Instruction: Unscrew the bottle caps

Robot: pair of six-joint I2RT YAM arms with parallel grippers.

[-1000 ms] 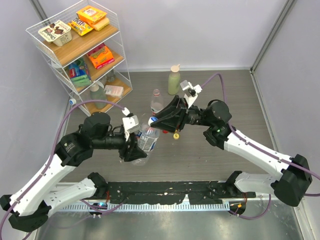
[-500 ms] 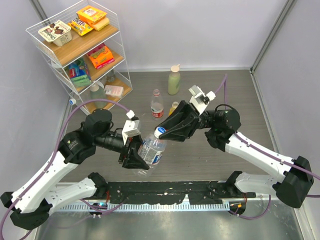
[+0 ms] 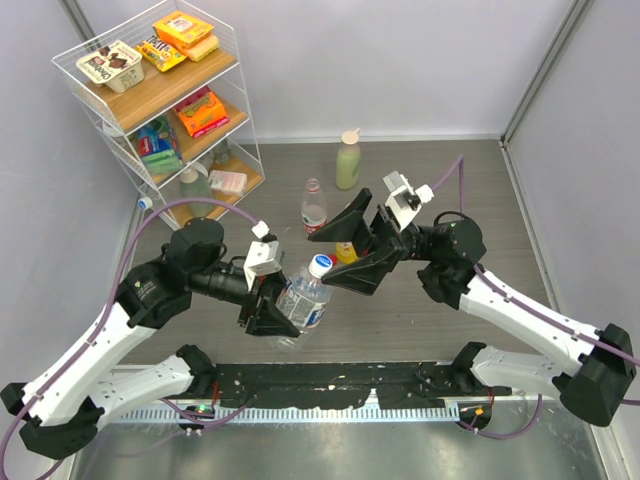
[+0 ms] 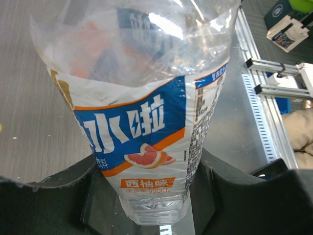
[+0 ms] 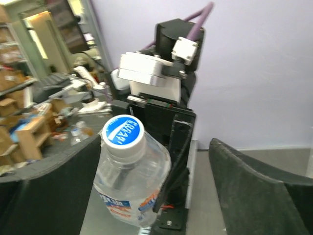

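Clear thin-walled plastic bottle (image 3: 303, 300), crinkled and glossy, is pinched near its base by the left gripper (image 3: 275, 312) and held tilted above the table. Black, matte fingers (image 4: 234, 200) are pressed onto both sides of the bottle.

Pale blue-white cap (image 3: 320, 264), round with a ribbed edge, is seated on the bottle neck. It is printed blue on top; the text cannot be read.

The jaws of the right gripper (image 3: 322, 258) are spread wide. The cap lies between them, touched by neither in the right wrist view.

A yellowish item is partly seen between the right fingers. What it is cannot be told.

A small clear bottle (image 3: 313, 210) with no cap (image 3: 313, 185) is stood upright further back. A pale green bottle (image 3: 348, 165) with a beige cap is stood behind it.

Table (image 3: 470, 190) is grey, wood-grain and matte. It is enclosed by plain pale walls (image 3: 400, 60) with metal corner posts. A white wire rack (image 3: 228, 150) with wooden shelves, loaded with coloured snack boxes, is at the back left; their print is too small to read.

Bottle label is white, blue and orange, with a grapefruit slice pictured. "水啦" is read in large characters and "西柚味" in a small orange box.
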